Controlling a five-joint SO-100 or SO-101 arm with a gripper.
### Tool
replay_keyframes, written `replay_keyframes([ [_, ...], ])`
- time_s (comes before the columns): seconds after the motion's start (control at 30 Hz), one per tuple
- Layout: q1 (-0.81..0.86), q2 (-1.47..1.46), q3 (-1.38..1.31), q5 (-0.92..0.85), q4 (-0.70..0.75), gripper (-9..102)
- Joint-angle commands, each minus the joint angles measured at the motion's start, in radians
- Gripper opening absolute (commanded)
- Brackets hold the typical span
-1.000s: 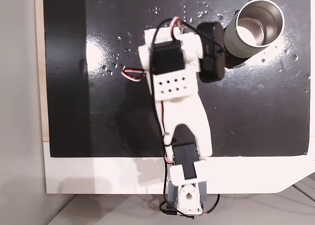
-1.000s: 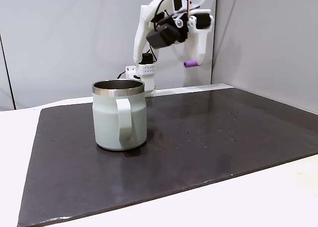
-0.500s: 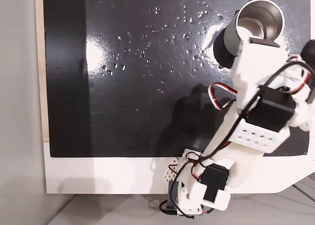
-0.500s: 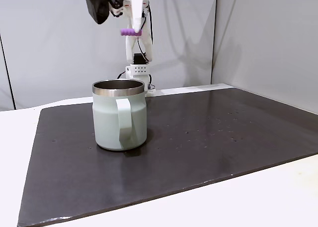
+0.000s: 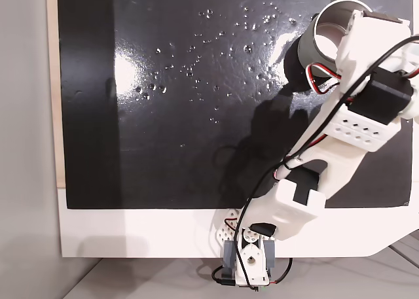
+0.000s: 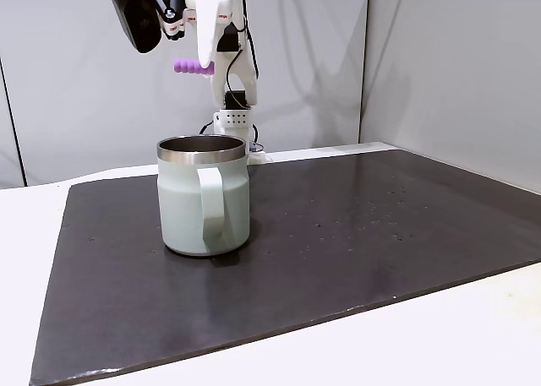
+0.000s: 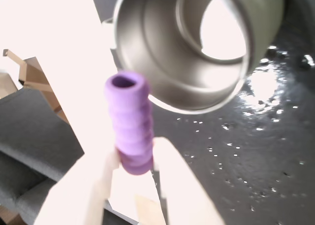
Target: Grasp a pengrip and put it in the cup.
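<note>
Claw (image 7: 133,161) pinching purple pengrip (image 7: 130,121), high above steel cup (image 6: 203,196)

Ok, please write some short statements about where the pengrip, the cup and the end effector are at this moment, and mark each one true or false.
1. The end effector holds the pengrip by one end. True.
2. The pengrip lies on the dark mat. False: in a fixed view it is up in the air, above the level of the cup's rim.
3. The cup stands upright on the mat. True.
4. The cup already has a pengrip inside. False: the wrist view shows only its shiny metal inside.
5. In a fixed view the cup's handle faces the camera. True.
6. The pengrip is green. False: it is light purple.
</note>
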Motion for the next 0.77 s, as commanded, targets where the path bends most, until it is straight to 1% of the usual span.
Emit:
replay_keyframes([
  [0.0,-0.021,-0.035,-0.107,-0.002,-0.003,0],
  [0.2,-0.034,-0.103,-0.16,-0.002,-0.017,0],
  [0.27,-0.034,-0.112,-0.167,-0.005,-0.017,2],
  [0.3,-0.034,-0.112,-0.167,-0.005,-0.017,7],
  [0.37,-0.034,-0.112,-0.167,-0.011,-0.015,24],
  [0.4,-0.034,-0.112,-0.167,-0.012,-0.014,29],
  [0.43,-0.034,-0.112,-0.169,-0.012,-0.012,31],
  [0.73,-0.034,-0.095,-0.17,-0.023,-0.003,31],
])
